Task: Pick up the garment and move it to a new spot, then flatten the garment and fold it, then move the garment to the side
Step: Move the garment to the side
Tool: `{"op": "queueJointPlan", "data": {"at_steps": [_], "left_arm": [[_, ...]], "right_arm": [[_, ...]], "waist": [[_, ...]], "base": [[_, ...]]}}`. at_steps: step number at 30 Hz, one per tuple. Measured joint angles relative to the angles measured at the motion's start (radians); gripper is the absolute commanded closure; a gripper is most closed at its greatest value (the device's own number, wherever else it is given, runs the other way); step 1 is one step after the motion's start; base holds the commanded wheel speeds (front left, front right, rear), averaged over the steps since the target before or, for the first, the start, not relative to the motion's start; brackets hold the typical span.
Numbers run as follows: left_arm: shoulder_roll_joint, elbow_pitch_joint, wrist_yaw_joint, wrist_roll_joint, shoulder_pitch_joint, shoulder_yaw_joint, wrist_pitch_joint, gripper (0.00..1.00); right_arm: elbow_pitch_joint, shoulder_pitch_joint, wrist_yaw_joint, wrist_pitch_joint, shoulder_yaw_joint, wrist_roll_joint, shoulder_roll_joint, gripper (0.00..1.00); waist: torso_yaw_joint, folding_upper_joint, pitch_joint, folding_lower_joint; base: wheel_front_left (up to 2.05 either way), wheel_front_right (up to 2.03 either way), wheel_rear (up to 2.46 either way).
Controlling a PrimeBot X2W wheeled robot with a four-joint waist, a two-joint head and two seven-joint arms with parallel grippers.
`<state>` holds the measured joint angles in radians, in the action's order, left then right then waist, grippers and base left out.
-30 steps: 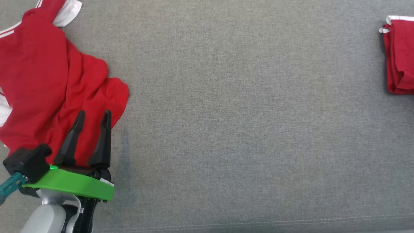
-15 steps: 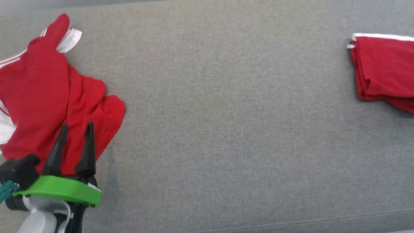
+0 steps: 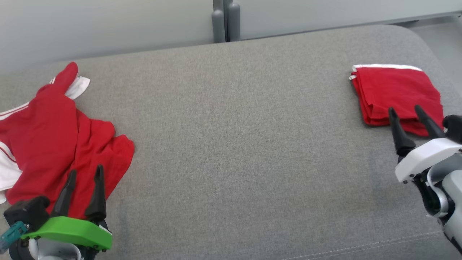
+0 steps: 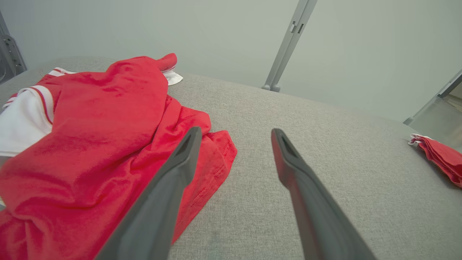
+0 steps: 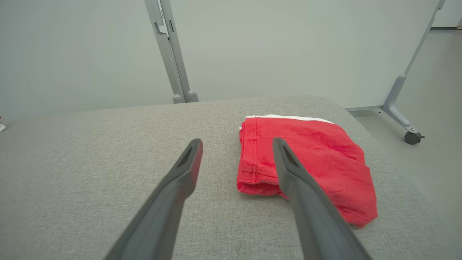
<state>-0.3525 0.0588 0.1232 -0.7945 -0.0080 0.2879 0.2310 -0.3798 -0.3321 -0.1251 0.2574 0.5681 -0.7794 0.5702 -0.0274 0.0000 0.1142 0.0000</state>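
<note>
Crumpled garment (image 3: pixel 54 144) sits at the cushion's (image 3: pixel 234 144) left edge, with the left gripper (image 3: pixel 86 171) wide open and empty over its near hem. Right gripper (image 3: pixel 404 110) is spread empty too, beside the folded garment (image 3: pixel 393 86).

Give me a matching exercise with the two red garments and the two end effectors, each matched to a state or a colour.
1. left garment
2. right garment
3. left end effector
4. right end effector

A. white at its base
B. neatly folded
C. green at its base
D. crumpled in a heap

Pairs: 1-D, 2-B, 3-C, 4-A
</note>
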Motion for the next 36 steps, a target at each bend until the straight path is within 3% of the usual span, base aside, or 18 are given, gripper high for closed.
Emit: {"op": "queueJointPlan", "data": {"at_steps": [13, 25, 36], "left_arm": [[0.006, 0.029, -0.018, 0.007, 0.030, 0.007, 0.008, 0.00], [-0.020, 0.049, -0.081, 0.061, 0.029, 0.060, 0.009, 0.00], [-0.026, 0.075, -0.091, 0.061, 0.029, 0.042, 0.009, 0.00]], "right_arm": [[0.065, 0.176, 0.000, 0.000, -0.146, 0.151, -0.084, 0.00], [0.118, 0.257, 0.000, 0.000, -0.167, 0.245, -0.160, 0.00], [0.142, 0.292, 0.000, 0.000, -0.173, 0.304, -0.194, 0.00]], "waist": [[0.017, 0.0000, -0.093, 0.0000], [0.073, 0.0000, -0.113, 0.0000], [0.091, 0.0000, -0.116, 0.0000]], "base": [[0.00, 0.00, 0.00], [0.00, 0.00, 0.00], [0.00, 0.00, 0.00]]}}
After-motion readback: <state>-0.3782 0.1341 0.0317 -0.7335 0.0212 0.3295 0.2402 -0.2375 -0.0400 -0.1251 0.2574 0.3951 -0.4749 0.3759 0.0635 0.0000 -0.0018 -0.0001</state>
